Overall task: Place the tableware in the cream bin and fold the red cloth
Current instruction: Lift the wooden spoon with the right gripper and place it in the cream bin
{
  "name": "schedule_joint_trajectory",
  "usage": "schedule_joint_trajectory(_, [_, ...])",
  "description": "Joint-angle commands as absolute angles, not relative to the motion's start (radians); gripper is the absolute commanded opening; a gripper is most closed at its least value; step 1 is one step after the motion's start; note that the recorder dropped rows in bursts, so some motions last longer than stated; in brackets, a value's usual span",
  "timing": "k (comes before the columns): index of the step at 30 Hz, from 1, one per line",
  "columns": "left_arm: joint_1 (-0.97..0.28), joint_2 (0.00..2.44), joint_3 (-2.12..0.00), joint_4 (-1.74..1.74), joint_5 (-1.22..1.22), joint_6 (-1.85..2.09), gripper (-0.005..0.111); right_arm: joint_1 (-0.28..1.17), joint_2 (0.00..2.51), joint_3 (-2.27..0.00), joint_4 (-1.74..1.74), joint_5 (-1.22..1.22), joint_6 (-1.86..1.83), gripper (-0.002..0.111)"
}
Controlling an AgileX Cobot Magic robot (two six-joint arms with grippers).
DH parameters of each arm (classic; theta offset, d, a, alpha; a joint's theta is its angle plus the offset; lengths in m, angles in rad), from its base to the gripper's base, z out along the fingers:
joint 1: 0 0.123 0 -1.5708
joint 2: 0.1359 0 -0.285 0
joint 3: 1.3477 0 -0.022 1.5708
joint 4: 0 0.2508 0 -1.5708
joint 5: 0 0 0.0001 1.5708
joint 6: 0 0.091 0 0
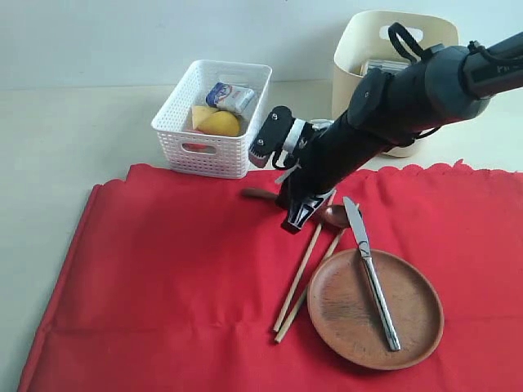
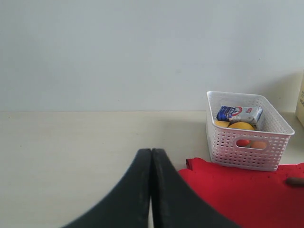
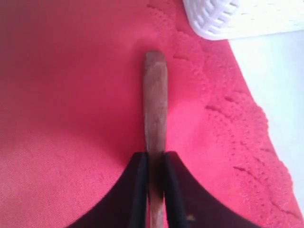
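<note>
**Figure. Clearing the tableware: the spoon pick-up.** The right tool [image 3: 156, 164] is pinching the handle of the dark wooden spoon [image 1: 333, 216], one finger pressing on each side of the shaft. The spoon is lying on the red cloth [image 1: 163, 269] just beyond the round brown clay plate [image 1: 417, 310], on the plate's side that is facing the cream bin [image 1: 355, 49]. It does not appear to be lifting off the fabric yet.

The steel knife [image 1: 380, 302] is resting across the plate, with its blade projecting over the rim towards the spoon's bowl. The pair of wooden chopsticks [image 1: 304, 273] is lying just beside the plate's rim, on the side facing the white perforated basket [image 1: 184, 139]. That basket is standing well apart from the plate, off the cloth, and is holding a milk carton [image 1: 231, 96] and a lemon [image 1: 219, 124].

The left tool [image 2: 151, 190] is pressed together on nothing and is hanging over the bare counter [image 2: 71, 142]. The plate is not showing in its wrist view.

Progress, as a judgement: neither bowl nor cup is showing on the cloth, and something pale grey is showing inside the cream bin but is too hidden to name. Four items are awaiting transfer: spoon, chopsticks, knife and plate. The cloth is lying spread flat beneath them, so folding is waiting until the plate and the rest are cleared.
</note>
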State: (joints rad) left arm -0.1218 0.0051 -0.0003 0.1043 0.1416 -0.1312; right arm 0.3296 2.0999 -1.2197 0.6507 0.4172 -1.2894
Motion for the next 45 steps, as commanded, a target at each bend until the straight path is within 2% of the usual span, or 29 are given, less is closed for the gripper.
schedule_joint_trajectory(1, [-0.129,0.000,0.000,0.101,0.137,-0.131,0.001,0.331,2.089,-1.226,0.656,0.430,-1.296,0.000])
schedule_joint_trajectory(30, [-0.129,0.000,0.000,0.101,0.137,-0.131,0.001,0.331,1.714,-1.226,0.768,0.426,-1.245,0.000])
schedule_joint_trajectory(34, [-0.129,0.000,0.000,0.101,0.137,-0.131,0.001,0.329,1.668,-1.226,0.766,0.371,-1.232,0.000])
schedule_joint_trajectory(45, [-0.129,0.000,0.000,0.101,0.137,-0.133,0.001,0.265,1.643,-1.226,0.768,0.016,-1.043,0.000])
